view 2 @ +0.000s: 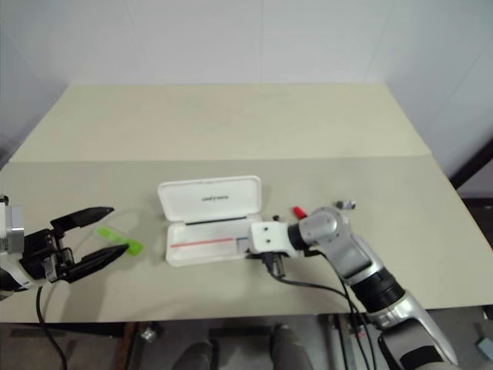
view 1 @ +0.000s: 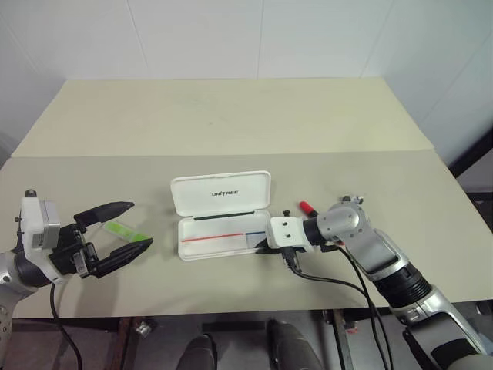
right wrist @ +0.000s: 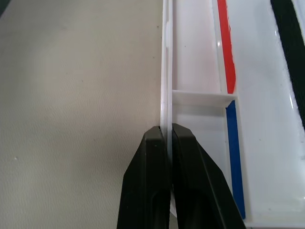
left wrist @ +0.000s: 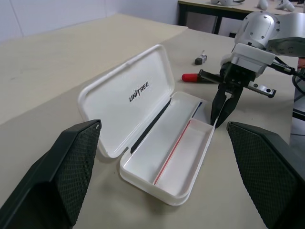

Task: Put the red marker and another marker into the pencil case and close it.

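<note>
Right claw (view 1: 262, 245): fingers pressed together on the thin front wall of the pencil case (view 1: 223, 216), at the case's right-hand corner, about 3 o'clock from the tray's middle; in the right wrist view the two black fingers (right wrist: 145, 186) pinch the white rim between them, beside the small end compartment with the blue stripe. Left claw (view 1: 127, 228): fingers spread wide, holding nothing, hovering near the table's (view 1: 231, 123) front-left part, at about 9 o'clock from the case and well apart from it. Pencil case: white, hinged, lying open near the middle of the table's front half; lid tilted back at 12 o'clock of the tray, dark logo showing on its inner face; tray shallow, with a red stripe and a blue stripe along its floor, no markers inside. Green marker (view 1: 125, 230): short, bright green, flat on the table, seen between the left claw's two fingers, at 9 o'clock from the case. Red marker (view 1: 308, 207): red cap visible, lying on the table just behind the right wrist, at about 2 o'clock from the case's right end; most of its barrel is hidden by the arm. Small dark object (left wrist: 200, 58): on the table beyond the red marker, at roughly 2 o'clock from it; kind cannot be told.
</note>
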